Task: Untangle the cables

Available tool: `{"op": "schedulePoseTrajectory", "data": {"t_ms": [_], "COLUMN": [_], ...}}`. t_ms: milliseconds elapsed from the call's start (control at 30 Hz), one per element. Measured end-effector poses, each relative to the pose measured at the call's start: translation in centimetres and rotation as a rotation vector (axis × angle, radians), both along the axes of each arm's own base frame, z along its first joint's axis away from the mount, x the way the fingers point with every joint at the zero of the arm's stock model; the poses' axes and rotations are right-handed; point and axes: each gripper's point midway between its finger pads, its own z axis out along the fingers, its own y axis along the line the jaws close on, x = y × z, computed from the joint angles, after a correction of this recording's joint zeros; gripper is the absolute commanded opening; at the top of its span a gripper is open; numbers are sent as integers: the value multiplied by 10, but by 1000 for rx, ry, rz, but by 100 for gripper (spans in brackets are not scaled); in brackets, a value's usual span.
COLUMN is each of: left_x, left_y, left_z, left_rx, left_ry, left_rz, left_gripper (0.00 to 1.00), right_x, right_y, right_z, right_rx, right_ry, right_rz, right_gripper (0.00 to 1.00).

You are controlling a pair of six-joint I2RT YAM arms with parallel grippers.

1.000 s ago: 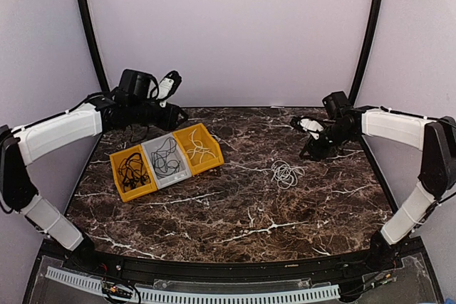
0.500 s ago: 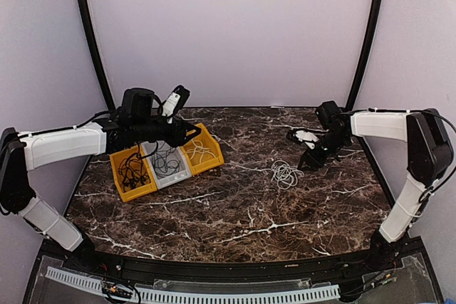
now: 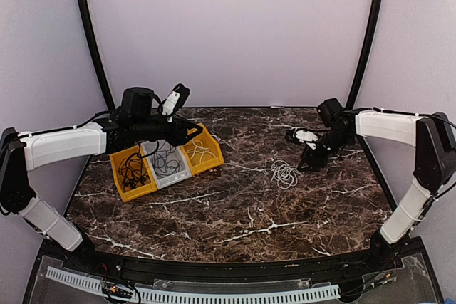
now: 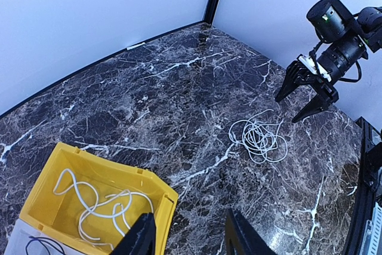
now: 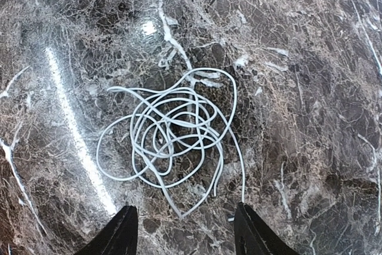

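A loose coil of white cable [image 3: 286, 173] lies on the marble table right of centre; it also shows in the left wrist view [image 4: 261, 138] and in the right wrist view [image 5: 173, 132]. My right gripper [image 3: 311, 158] is open and empty, just above and to the right of the coil. My left gripper [image 3: 191, 132] is open and empty, hovering over the right-hand yellow bin [image 3: 201, 150], which holds white cable [image 4: 95, 204]. The grey bin [image 3: 165, 161] and left yellow bin [image 3: 132, 172] hold black cables.
The three bins stand side by side at the back left. The marble table [image 3: 235, 211] ends at a black rail near my arm bases. Curved black posts [image 3: 89, 26] rise at both back corners.
My right gripper has dropped and come closer to the white coil. My left gripper has shifted slightly to the right, above the right yellow bin.
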Motion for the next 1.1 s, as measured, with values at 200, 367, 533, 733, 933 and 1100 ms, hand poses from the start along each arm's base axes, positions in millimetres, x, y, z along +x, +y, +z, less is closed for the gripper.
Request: {"op": "schedulePoseTrajectory", "data": {"t_ms": [200,367,533,733,933,1100], "left_x": [-1,-3,-13,-61,-105,-120], "left_y": [-3,-6,-15,-66,-115,-153], "left_z": [2,2,-5,-6,23,25], "left_rx": [0,3,7,-11,-134,-241], "left_ry": [-17,-38,-64,-137,-308,-404], "left_rz": [-10,-25,-60,-187,-261,-256], "left_gripper": [43,45,57,61,63,59], "right_x": [2,0,-13,-52,-65,-78], "right_y": [2,3,17,63,79,87], "right_z": [-29,-33,-12,73,141,159], "right_rx": [-32,-41,-28,92,227,269], "right_ry": [61,75,53,-89,-142,-100], "right_rz": [11,23,60,219,283,321], "right_gripper": [31,0,0,0,0,0]}}
